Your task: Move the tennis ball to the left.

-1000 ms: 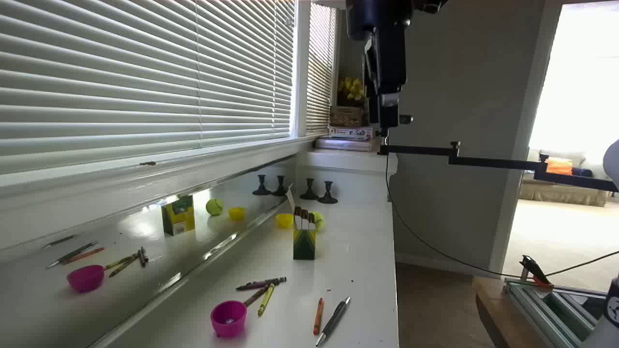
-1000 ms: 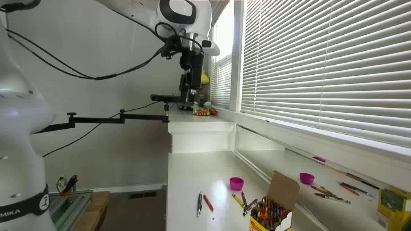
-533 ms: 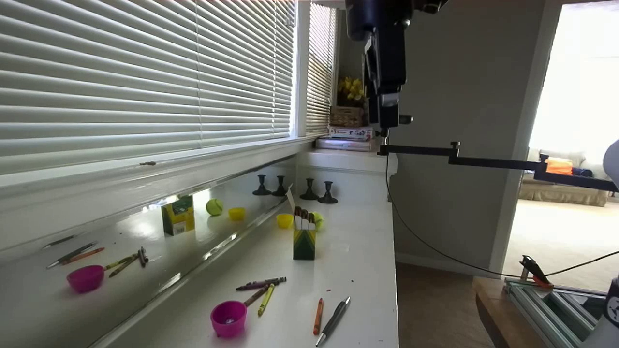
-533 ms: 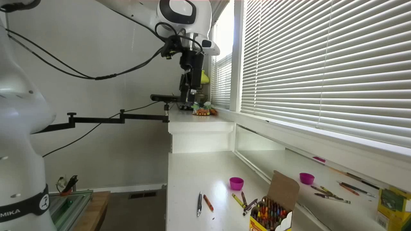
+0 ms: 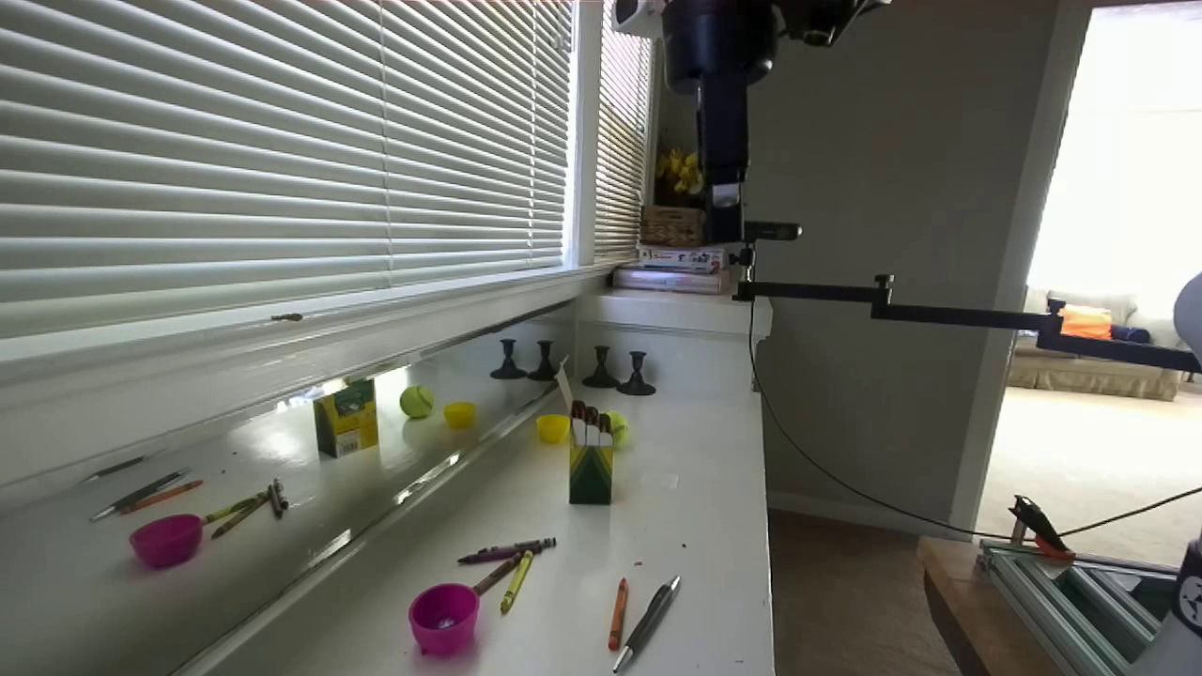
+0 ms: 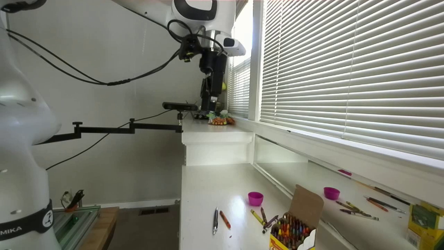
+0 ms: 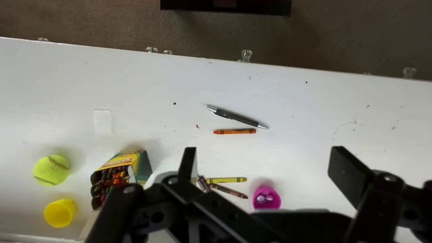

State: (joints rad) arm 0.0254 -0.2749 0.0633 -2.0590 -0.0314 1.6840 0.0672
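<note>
Pincer (image 7: 265, 162) hangs high above the white desk (image 7: 303, 111), spread wide and holding nothing; in the wrist view the tennis ball (image 7: 51, 170) rests there well left of the pincer, past the crayon box (image 7: 143, 167).

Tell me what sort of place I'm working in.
Most likely a home: in an exterior view there's a sofa with an orange cushion, slatted window blinds, and dark candlesticks on the white counter.
</note>
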